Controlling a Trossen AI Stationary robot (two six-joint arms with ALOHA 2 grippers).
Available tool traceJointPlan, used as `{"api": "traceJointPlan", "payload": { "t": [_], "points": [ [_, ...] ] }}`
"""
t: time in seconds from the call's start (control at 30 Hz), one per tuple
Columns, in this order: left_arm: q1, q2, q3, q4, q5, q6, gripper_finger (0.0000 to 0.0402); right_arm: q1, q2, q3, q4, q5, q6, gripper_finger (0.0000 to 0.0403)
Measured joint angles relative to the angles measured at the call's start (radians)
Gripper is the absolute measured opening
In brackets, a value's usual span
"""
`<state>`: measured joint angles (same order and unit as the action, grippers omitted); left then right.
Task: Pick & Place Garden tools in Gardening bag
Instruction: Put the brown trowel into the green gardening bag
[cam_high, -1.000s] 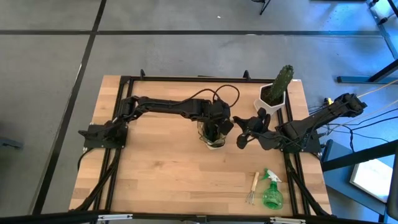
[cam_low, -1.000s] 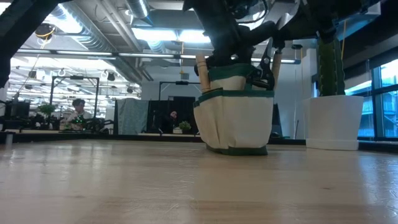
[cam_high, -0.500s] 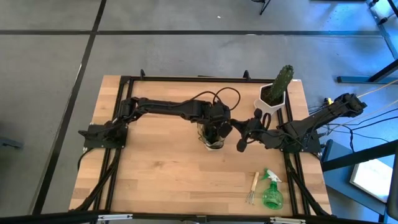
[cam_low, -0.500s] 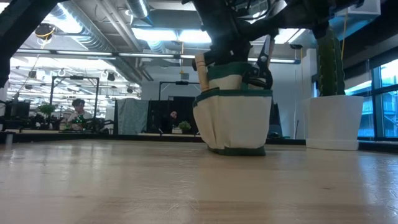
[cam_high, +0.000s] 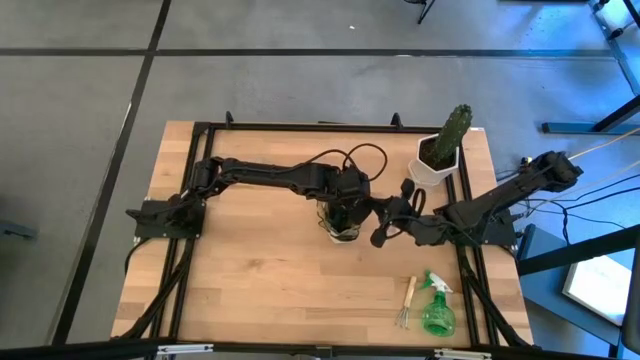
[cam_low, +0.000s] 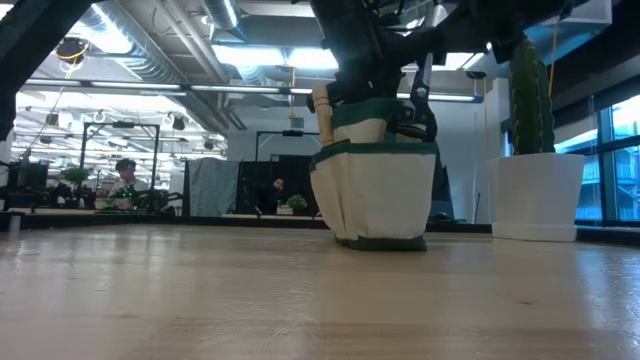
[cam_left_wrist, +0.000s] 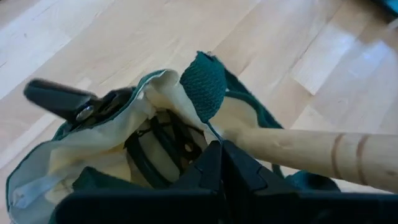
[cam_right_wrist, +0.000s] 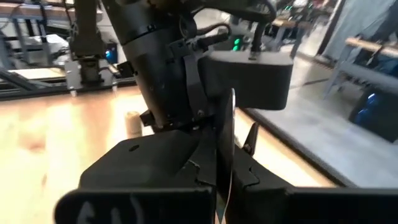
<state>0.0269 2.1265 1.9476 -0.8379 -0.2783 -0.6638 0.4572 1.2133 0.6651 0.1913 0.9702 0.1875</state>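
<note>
The gardening bag (cam_high: 343, 222) stands near mid-table, with the left gripper (cam_high: 349, 213) directly above its mouth, fingers pressed together and appearing to pinch the bag's rim. The right gripper (cam_high: 385, 222), just beside the bag on its right, is clenched on the black pruners (cam_low: 420, 92), whose long axis runs nearly upright at the bag's rim. The hand fork (cam_high: 406, 301) and spray bottle (cam_high: 436, 304) lie at the table's near right, nearer the right arm.
</note>
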Motion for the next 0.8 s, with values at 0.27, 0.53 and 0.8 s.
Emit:
{"api": "traceJointPlan", "payload": {
  "t": [0.27, 0.53, 0.8],
  "points": [
    [-0.002, -0.003, 0.001, 0.018, 0.008, 0.010, 0.0002, 0.060, -0.003, -0.002, 0.091, 0.057, -0.076, 0.0000],
    [-0.002, -0.003, 0.001, 0.003, 0.008, 0.022, 0.0002, 0.060, 0.021, -0.001, 0.105, 0.036, -0.017, 0.0000],
    [-0.003, -0.001, 0.000, -0.003, 0.006, 0.030, 0.0002, 0.068, 0.042, 0.000, 0.105, 0.040, 0.035, 0.0000]
  ]
}}
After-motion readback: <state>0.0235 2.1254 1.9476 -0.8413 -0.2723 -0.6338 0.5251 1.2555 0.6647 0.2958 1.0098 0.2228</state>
